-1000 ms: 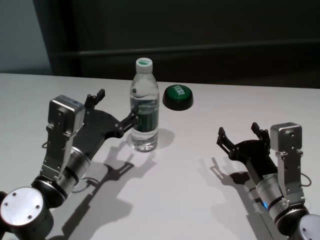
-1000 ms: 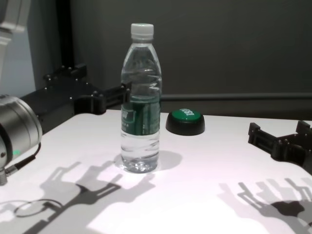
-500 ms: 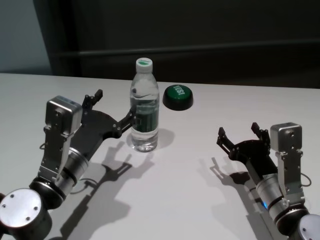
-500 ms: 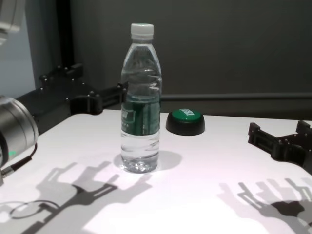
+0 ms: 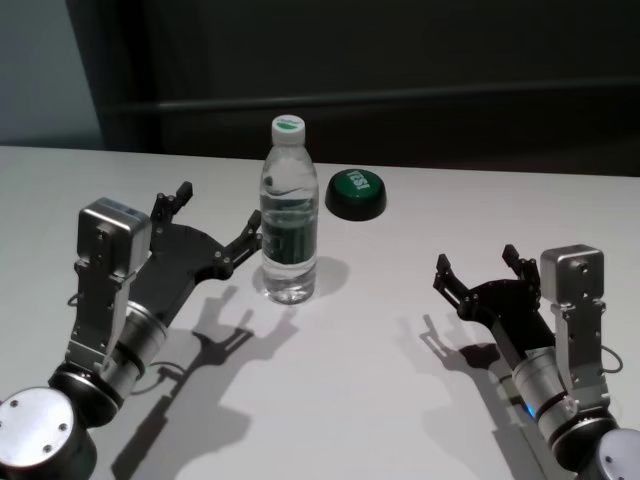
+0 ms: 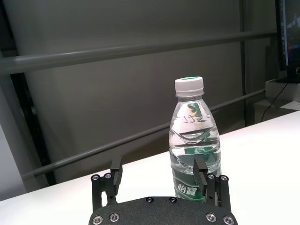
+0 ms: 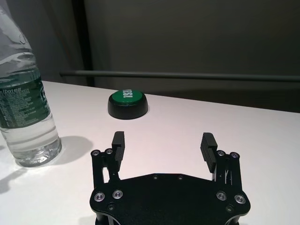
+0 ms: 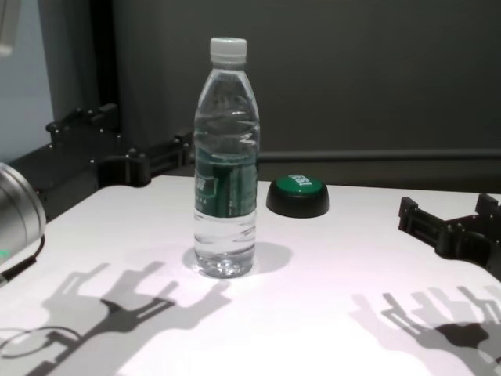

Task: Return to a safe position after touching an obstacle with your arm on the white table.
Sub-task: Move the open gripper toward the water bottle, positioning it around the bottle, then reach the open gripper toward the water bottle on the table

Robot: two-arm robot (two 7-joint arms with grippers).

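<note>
The obstacle, a clear water bottle (image 5: 289, 215) with a white cap and green label, stands upright on the white table (image 5: 380, 380). It also shows in the chest view (image 8: 225, 160), the left wrist view (image 6: 193, 145) and the right wrist view (image 7: 24, 101). My left gripper (image 5: 213, 220) is open and empty, just left of the bottle, its nearer fingertip (image 5: 252, 228) a small gap from the label. It shows in the left wrist view (image 6: 158, 174) and the chest view (image 8: 117, 145). My right gripper (image 5: 478, 268) is open and empty over the table at the right, as the right wrist view (image 7: 163, 144) shows.
A black-based green push button (image 5: 356, 193) sits on the table behind and right of the bottle; it also shows in the chest view (image 8: 297, 195) and the right wrist view (image 7: 127, 103). A dark wall with a rail runs behind the table's far edge.
My left gripper has drawn back to the left, away from the bottle, and its fingertip no longer touches the label. The bottle has stayed upright. The right arm has not moved.
</note>
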